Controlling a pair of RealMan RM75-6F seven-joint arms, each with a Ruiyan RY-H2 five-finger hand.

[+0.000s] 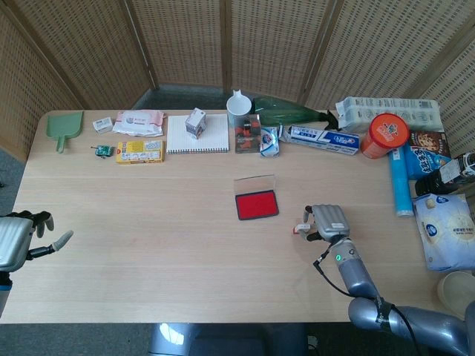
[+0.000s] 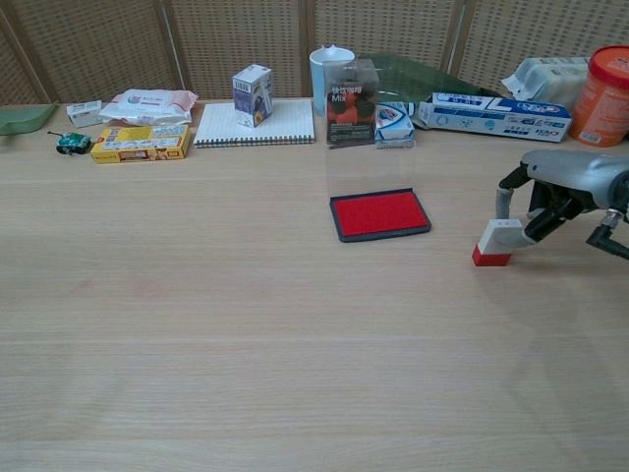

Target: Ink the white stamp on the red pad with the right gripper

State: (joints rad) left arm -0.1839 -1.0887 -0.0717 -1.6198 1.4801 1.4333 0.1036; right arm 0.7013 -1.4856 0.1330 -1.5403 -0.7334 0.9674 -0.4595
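A spiral notebook [image 1: 197, 134] lies at upper centre, a small carton [image 1: 195, 122] on it; a green scoop [image 1: 62, 127] sits upper left.

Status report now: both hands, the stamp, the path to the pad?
Right hand fingers at white stamp, grip unclear. Stamp stands on table. Left hand open, idle. Nothing between stamp and red pad.

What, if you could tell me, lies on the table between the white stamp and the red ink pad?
Nothing: in the chest view only bare table separates the white stamp from the red ink pad. The head view shows the same.
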